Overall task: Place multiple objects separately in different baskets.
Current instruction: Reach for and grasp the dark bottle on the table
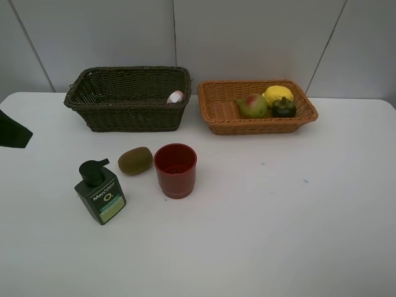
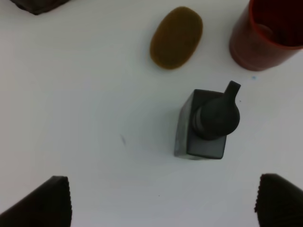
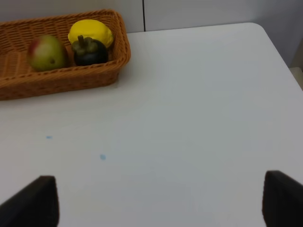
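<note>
i see a white table (image 1: 278,235) against a grey panelled wall (image 1: 247,37). my mark is the dark green pump bottle. the brown kiwi (image 1: 135,160) lies just left of the red cup, the bottle (image 1: 100,193) farther left and nearer. behind it the dark basket (image 1: 127,99) holds a pink-white item (image 1: 176,97). behind and right, the orange basket (image 1: 257,108) holds pear (image 1: 252,106), lemon (image 1: 278,94) and mangosteen (image 1: 284,107). my left gripper (image 2: 161,203) hangs left of the bottle, jaws wide and empty. the right gripper (image 3: 161,203) is also spread and empty, over the table well right of the cup.
</note>
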Available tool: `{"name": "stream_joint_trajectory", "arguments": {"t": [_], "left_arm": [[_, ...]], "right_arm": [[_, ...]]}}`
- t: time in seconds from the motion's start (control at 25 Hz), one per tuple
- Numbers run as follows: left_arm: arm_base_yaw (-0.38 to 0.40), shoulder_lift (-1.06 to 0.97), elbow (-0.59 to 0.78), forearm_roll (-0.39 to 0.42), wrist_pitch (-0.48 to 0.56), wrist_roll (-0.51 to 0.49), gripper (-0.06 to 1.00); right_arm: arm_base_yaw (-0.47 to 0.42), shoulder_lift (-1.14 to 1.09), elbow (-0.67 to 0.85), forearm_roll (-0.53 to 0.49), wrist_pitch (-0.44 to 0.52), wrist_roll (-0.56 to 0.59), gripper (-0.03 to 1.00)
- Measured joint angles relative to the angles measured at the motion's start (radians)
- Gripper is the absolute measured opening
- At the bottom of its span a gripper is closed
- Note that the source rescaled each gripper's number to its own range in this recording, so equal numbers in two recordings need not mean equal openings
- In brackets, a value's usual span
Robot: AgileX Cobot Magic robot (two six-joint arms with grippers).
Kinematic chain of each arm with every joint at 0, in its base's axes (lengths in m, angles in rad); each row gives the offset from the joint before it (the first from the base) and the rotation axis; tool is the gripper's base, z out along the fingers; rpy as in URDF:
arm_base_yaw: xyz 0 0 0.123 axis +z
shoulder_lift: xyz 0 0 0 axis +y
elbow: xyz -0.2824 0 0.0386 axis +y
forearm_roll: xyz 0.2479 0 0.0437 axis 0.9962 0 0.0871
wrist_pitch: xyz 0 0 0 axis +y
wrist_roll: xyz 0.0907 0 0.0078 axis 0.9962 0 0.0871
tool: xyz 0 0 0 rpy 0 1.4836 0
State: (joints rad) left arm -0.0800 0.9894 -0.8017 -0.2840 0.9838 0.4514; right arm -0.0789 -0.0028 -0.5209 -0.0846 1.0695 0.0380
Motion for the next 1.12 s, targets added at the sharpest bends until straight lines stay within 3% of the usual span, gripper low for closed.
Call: {"name": "stream_joint_trajectory", "arguments": {"t": [0.24,0.84,1.12], "left_arm": [[-0.070,0.078,0.000,-0.002,-0.027,0.059,1.00],[-0.255,0.277,-0.001,0.026,-0.093,0.057,1.00],[-0.295,0.364,-0.002,0.044,-0.145,0.056,1.00]], "right_arm": [[0.000,0.000,0.000,0.000,0.000,0.000,0.93],[0.000,0.000,0.000,0.000,0.000,0.000,0.93],[0.000,0.000,0.000,0.000,0.000,0.000,0.93]]}}
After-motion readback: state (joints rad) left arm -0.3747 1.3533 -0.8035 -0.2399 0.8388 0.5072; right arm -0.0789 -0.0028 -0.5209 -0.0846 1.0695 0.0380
